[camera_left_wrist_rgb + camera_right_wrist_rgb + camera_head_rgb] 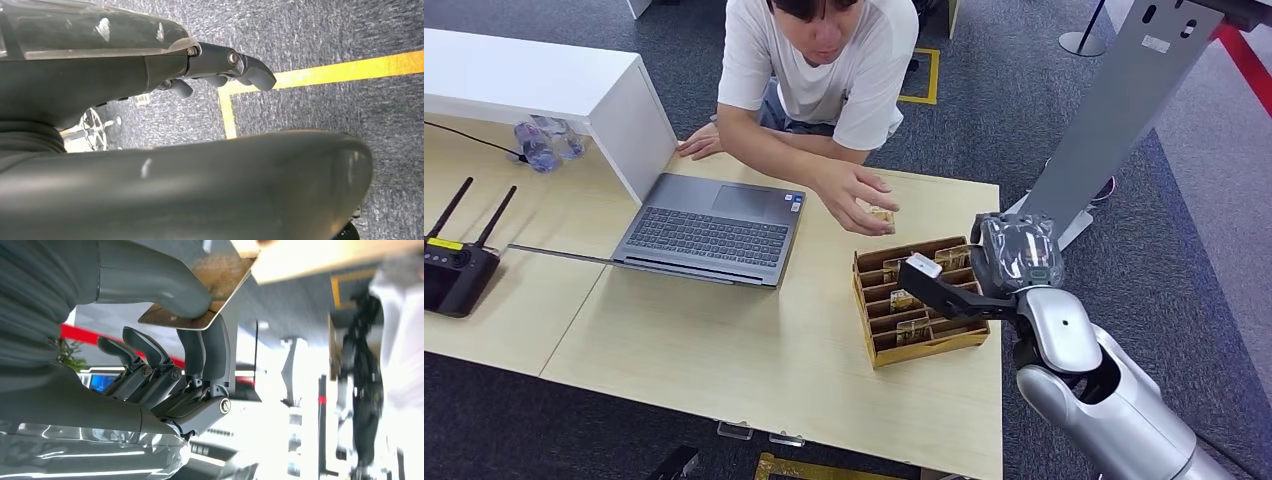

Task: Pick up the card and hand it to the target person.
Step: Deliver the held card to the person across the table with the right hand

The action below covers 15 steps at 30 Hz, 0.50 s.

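Wooden table (724,350), person (819,60) leaning over it, laptop (709,230) beside a slotted card box (919,300). Right hand (1014,255) above the box, thumb (150,280) and fingers (210,355) pinching the card (210,290) between them. Person's hand (854,195) just beyond the box. Left hand (220,65) over carpet, fingers loosely curled, nothing held.

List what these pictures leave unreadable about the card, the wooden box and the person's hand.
- Brown flat card, right wrist view: the grey thumb of the right hand covers part of its face, and any print is too blurred to read.
- Slotted wooden box, head view: the right hand hides its middle slots; its cards are too small to count.
- Person's hand, head view: the print on the small card it holds is too small to read.
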Tool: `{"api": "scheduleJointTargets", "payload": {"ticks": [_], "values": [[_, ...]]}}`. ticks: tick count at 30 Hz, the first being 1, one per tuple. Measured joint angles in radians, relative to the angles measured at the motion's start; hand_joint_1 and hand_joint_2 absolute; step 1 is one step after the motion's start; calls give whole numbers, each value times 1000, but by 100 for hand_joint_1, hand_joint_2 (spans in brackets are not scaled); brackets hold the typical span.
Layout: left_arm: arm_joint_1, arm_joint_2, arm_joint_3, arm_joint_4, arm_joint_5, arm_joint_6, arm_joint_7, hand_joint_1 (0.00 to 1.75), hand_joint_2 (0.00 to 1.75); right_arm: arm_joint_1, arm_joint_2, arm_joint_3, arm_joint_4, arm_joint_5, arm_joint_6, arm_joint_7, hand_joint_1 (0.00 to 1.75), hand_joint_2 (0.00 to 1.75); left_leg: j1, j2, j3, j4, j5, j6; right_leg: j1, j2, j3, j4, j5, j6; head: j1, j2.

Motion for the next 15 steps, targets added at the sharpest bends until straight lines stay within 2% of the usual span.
{"api": "scheduleJointTargets", "payload": {"ticks": [7,15], "values": [[0,0,0,0,-1,0,0,0,0,-43,-39,-55,-181,24,12,11,175,175,0,0,0,0,0,0,0,0,0,0,0,0,0,0],[-1,0,0,0,-2,-3,0,0,0,-42,-47,-66,-219,-31,-5,-28,175,175,0,0,0,0,0,0,0,0,0,0,0,0,0,0]]}}
